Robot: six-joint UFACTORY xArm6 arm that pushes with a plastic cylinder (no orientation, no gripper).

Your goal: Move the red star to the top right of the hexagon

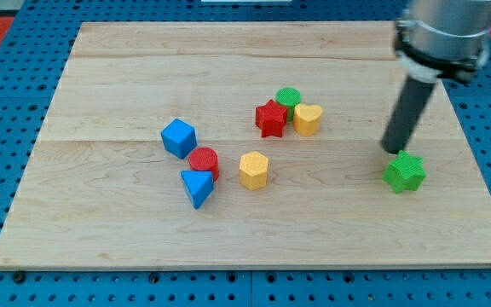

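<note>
The red star [270, 118] lies near the board's middle, touching the green cylinder [288, 100] at its upper right. The yellow heart [307, 119] sits just right of them. The yellow hexagon [253, 170] lies below and slightly left of the red star, apart from it. My tip [390, 151] is far to the view's right, just above and left of the green star [404, 172], well away from the red star.
A blue cube [178, 137], a red cylinder [203, 162] and a blue triangle [197, 187] cluster left of the hexagon. The wooden board [101, 77] lies on a blue pegboard. The arm's grey body hangs over the top right.
</note>
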